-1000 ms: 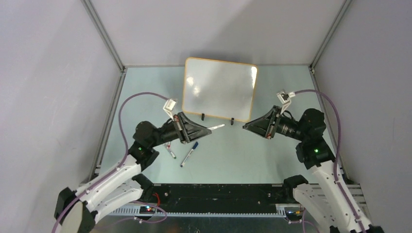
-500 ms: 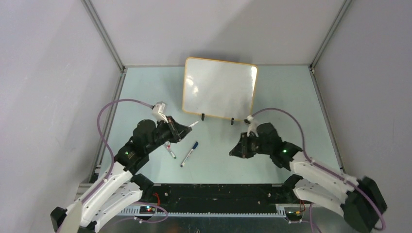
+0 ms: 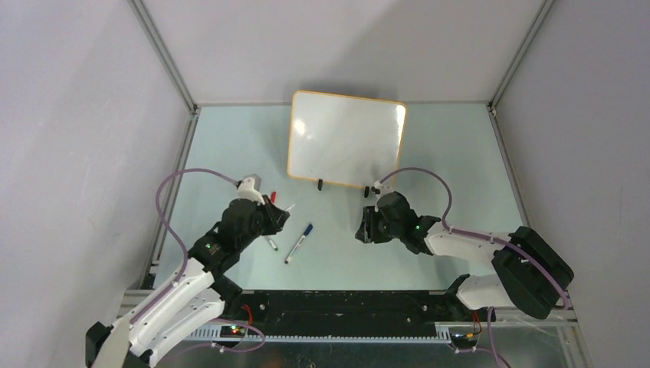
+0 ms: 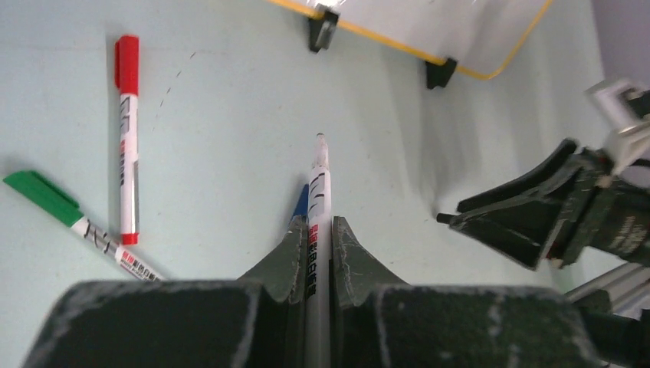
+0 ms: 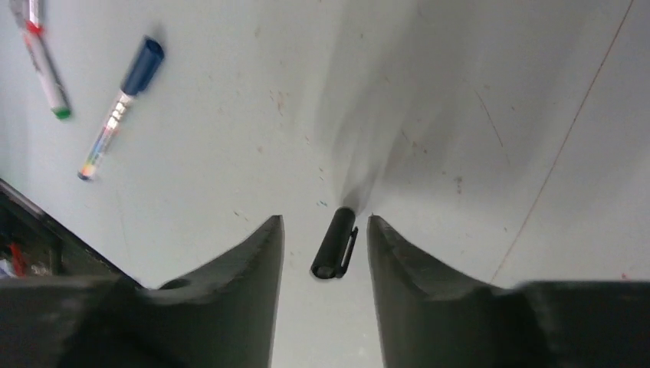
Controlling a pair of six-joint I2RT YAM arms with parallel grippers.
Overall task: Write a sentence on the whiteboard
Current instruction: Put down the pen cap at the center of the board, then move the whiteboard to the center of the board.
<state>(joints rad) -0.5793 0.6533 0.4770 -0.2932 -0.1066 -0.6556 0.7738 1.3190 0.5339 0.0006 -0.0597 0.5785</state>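
Whiteboard (image 3: 346, 142) stood at 12 o'clock on the table (image 3: 467, 153), near the far wall, propped on two clip feet (image 3: 320, 184) at its 6 o'clock edge. Its long axis ran 9 to 3. The face read glossy white with glare patches. The left wrist view cut it off to the lower rim and feet.

Bare table showed at 9 and 3 o'clock of the board. Both grippers sat at its 6 o'clock, apart from the rim.

Left gripper (image 4: 316, 230) was clamped on an uncapped marker (image 4: 319, 180), tip pointing to 12 o'clock in its own view. Right gripper (image 5: 326, 222) stood partly parted, gripping nothing.

Red-capped marker (image 4: 126, 138), green-capped marker (image 4: 84, 226) and blue-capped marker (image 5: 115, 115) lay loose, the blue one blurred. A black cap (image 5: 335, 244) sat between the right fingers, touching neither. It rested on the table.
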